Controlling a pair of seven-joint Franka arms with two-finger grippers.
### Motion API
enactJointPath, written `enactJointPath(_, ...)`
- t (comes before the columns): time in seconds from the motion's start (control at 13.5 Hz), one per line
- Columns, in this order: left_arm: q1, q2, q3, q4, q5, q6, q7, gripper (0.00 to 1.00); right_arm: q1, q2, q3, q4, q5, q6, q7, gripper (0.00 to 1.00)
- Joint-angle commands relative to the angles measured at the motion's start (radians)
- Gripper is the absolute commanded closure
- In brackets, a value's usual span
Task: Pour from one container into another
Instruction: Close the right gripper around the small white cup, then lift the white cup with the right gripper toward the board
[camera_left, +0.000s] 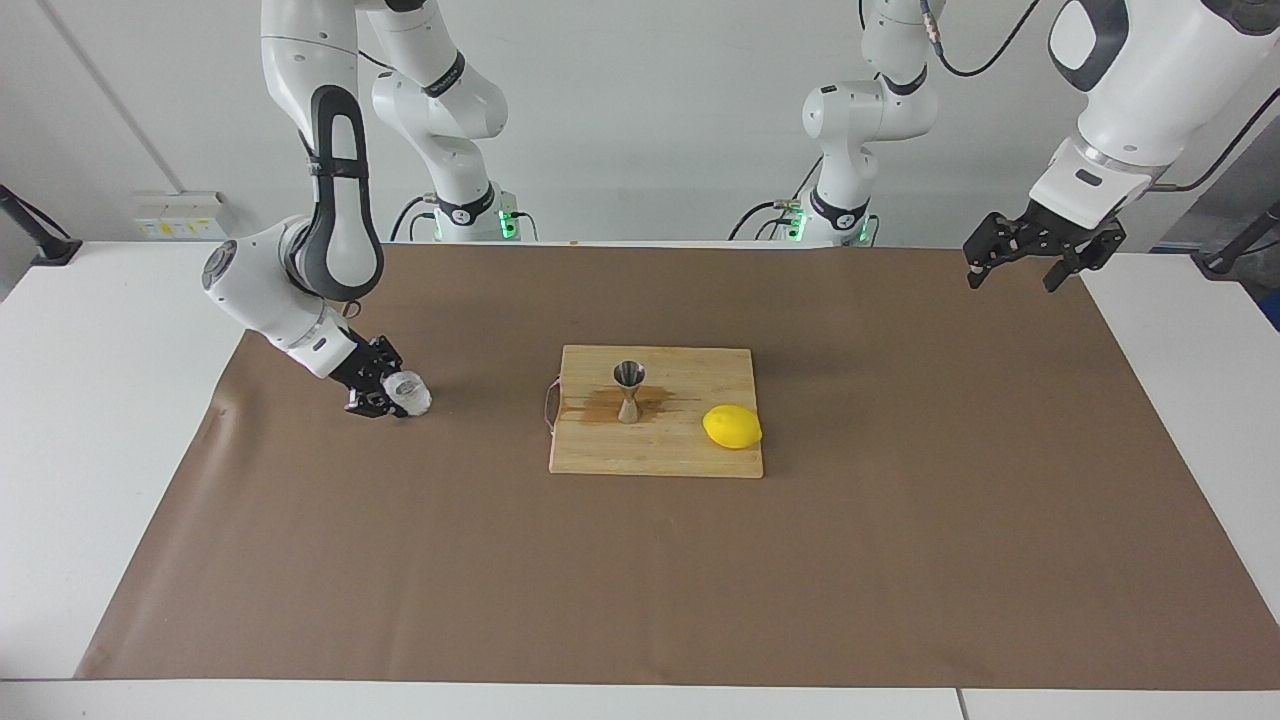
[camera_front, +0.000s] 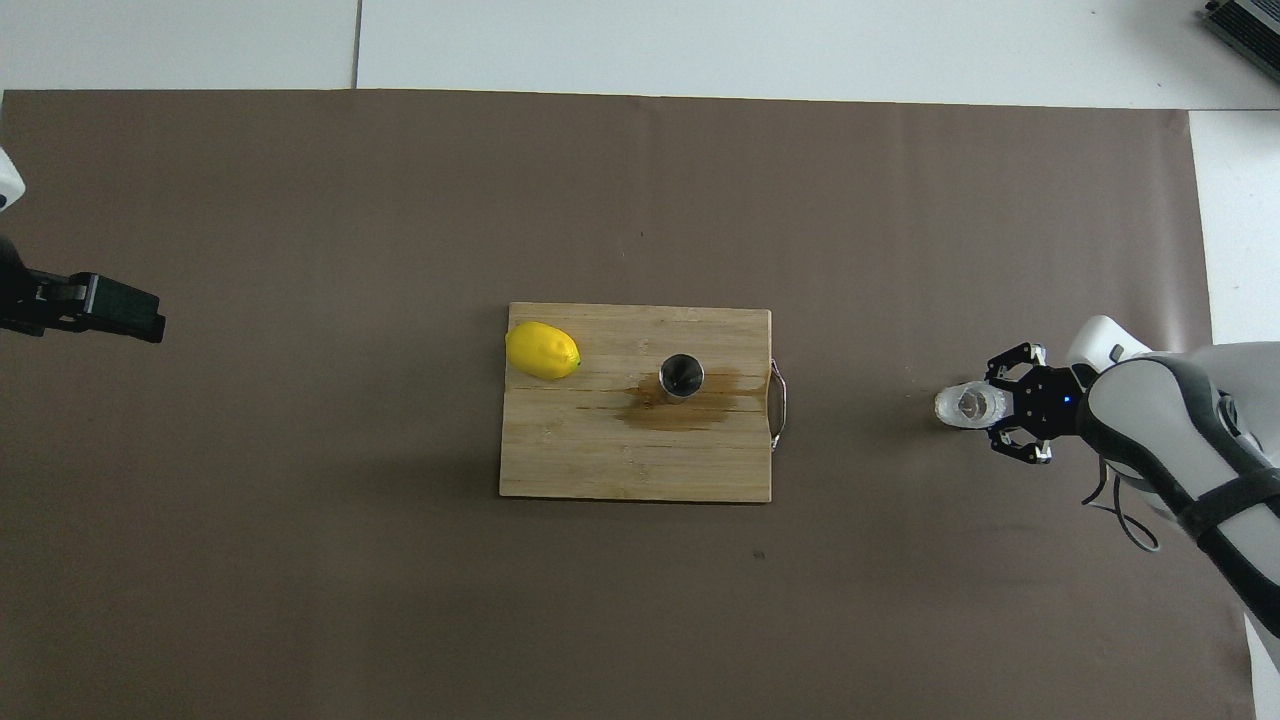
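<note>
You get bright, even light from above in both views: soft shadows beside the cutting board and lemon, mild glare on the white table, focus sharp throughout.
</note>
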Motion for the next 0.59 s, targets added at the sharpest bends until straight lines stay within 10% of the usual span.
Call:
enactJointPath(0.0, -0.004, -0.012, 0.005, -0.009, 0.013, -0.014, -0.006, 0.0, 0.001, -0.026, 0.03, 0.013, 0.032, 0.007, 0.047, 0.75)
enactJointPath(0.52, 0.019, -0.01, 0.014, -0.009, 0.016, -0.007, -0.008, 0.0, 0.019, -0.077, 0.119, 0.076, 0.013, -0.004, 0.256, 0.74)
